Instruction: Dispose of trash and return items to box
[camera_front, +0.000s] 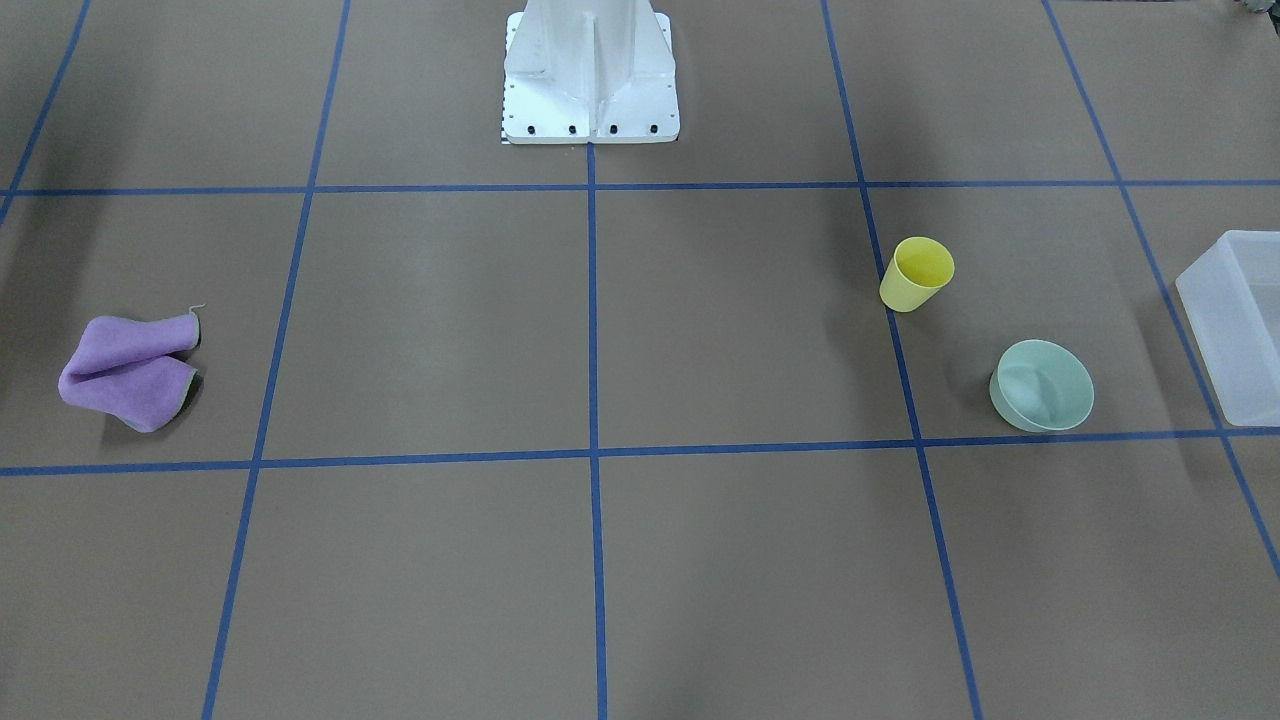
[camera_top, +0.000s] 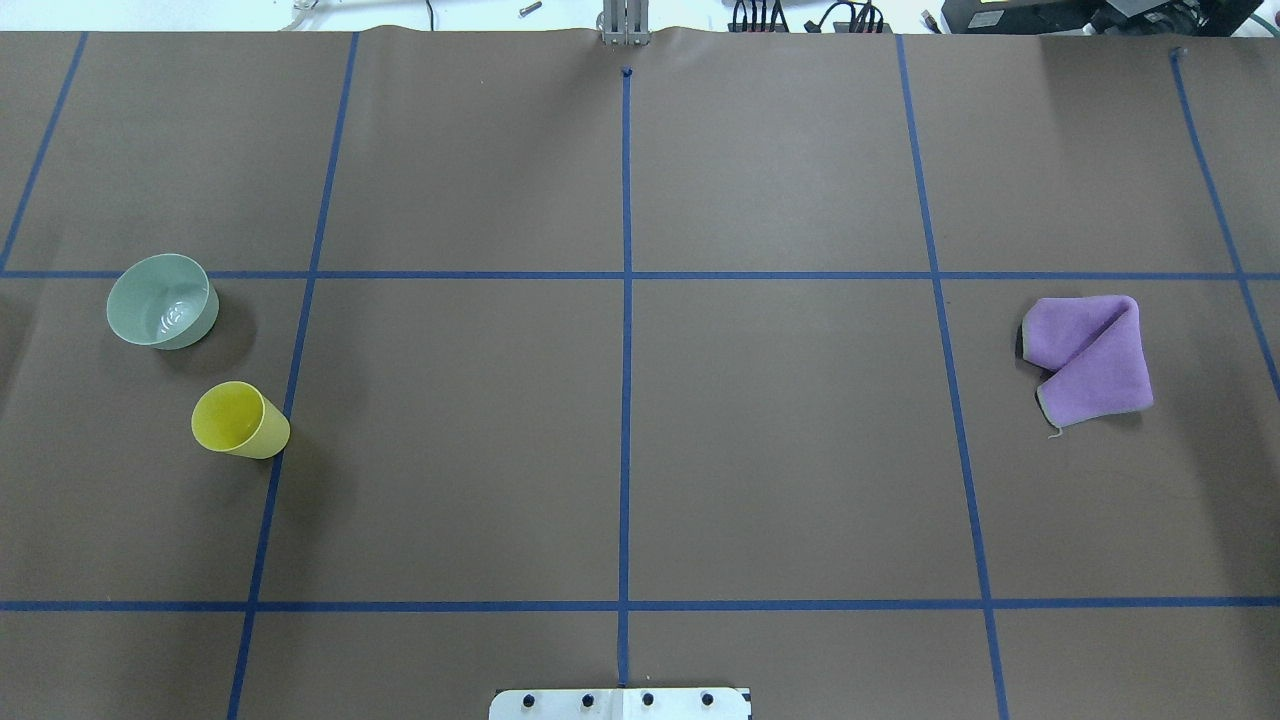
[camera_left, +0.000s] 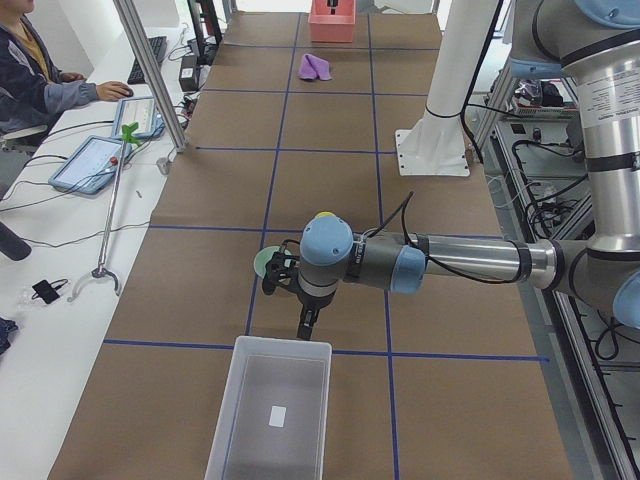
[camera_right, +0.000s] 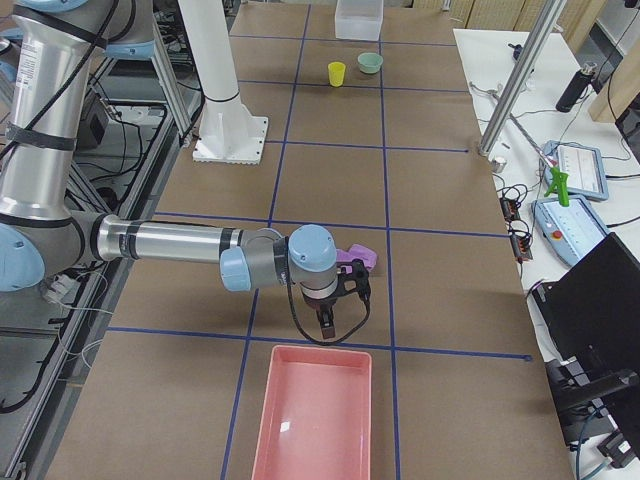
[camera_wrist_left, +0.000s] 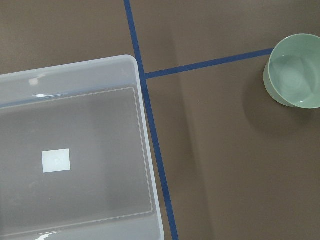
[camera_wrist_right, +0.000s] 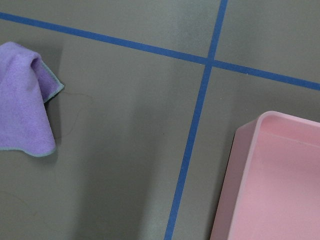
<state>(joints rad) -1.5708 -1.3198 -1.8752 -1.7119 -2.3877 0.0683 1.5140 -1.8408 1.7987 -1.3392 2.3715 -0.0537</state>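
Observation:
A yellow cup (camera_front: 917, 273) (camera_top: 238, 420) stands on the brown table, on the robot's left side. A mint-green bowl (camera_front: 1042, 385) (camera_top: 162, 300) (camera_wrist_left: 295, 71) stands upright near it. The frosted box (camera_front: 1215, 330) (camera_left: 228, 405) (camera_wrist_left: 143, 100) is empty at the left end of the table. My left gripper (camera_left: 305, 322) hangs above the table between the bowl and the box; I cannot tell whether it is open. My right gripper (camera_right: 325, 322) hangs between a purple cloth (camera_right: 358, 262) (camera_top: 1088, 360) (camera_wrist_right: 22, 115) and a pink tray (camera_right: 315, 420); I cannot tell whether it is open.
The white pedestal base (camera_front: 590, 70) (camera_top: 620, 703) stands at the robot's edge of the table. The pink tray (camera_wrist_right: 270, 185) is empty at the right end. Blue tape lines grid the table. An operator (camera_left: 40, 70) sits beside a side desk with tablets.

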